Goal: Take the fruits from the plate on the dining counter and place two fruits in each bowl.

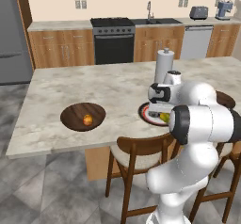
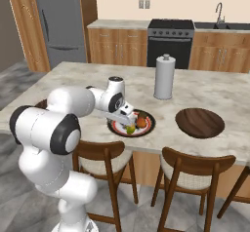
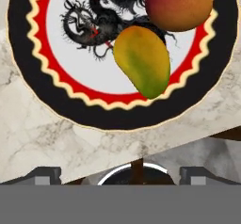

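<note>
The red-and-black-rimmed plate [image 3: 70,100] lies on the dining counter [image 1: 113,84], close under my hand. On it are a yellow-green fruit [image 3: 142,60] and, beside it, a red fruit [image 3: 176,4]; both show on the plate [image 2: 117,126] in the right base view too. My gripper [image 3: 121,175] hangs open just above the plate's near rim, fingertips [image 3: 47,173] wide apart and holding nothing. The left wooden bowl [image 1: 75,112] holds the orange fruit [image 1: 87,120]. The right bowl [image 2: 199,122] looks empty. I cannot make out the brown fruit for certain.
A grey paper-towel stand [image 2: 164,77] rises behind the plate. Wooden chairs [image 1: 141,152] line the counter's near edge below the plate. My own arm [image 1: 202,122] covers part of the plate and the right bowl in the left base view.
</note>
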Controlling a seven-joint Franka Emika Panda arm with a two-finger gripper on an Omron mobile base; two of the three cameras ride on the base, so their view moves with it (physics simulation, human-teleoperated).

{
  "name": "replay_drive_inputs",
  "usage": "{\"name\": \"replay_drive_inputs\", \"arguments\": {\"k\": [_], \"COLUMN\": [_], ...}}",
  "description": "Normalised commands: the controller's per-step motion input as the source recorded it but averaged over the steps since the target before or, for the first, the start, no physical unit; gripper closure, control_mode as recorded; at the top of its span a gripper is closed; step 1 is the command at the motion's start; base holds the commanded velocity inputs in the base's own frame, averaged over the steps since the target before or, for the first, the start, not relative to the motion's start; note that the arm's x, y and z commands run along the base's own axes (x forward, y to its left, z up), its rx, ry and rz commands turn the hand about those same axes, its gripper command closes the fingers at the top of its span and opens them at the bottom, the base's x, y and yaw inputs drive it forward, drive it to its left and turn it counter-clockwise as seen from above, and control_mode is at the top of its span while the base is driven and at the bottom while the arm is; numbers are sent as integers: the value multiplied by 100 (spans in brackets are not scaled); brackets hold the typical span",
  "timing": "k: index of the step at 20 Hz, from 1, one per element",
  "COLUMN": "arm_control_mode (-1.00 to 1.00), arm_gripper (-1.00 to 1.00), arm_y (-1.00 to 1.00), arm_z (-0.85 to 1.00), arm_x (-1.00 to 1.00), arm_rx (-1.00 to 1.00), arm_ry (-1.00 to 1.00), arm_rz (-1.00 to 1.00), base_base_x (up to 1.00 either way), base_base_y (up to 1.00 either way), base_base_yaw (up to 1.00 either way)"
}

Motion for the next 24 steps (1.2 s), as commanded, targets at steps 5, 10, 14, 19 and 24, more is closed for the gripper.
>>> {"name": "replay_drive_inputs", "arguments": {"k": [5,10,14,19,24], "arm_control_mode": [-100,-100,-100,-100,-100], "arm_gripper": [-100,-100,-100,-100,-100], "arm_y": [-43,-32,-9,0,-3], "arm_z": [-17,-17,-21,-20,-23], "arm_x": [11,34,40,45,29], "arm_rx": [0,0,0,0,0], "arm_ry": [0,0,0,0,0], "arm_rz": [-17,-14,-3,0,0], "base_base_x": [0,0,0,0,0], "base_base_y": [0,0,0,0,0], "base_base_yaw": [0,0,0,0,0]}}
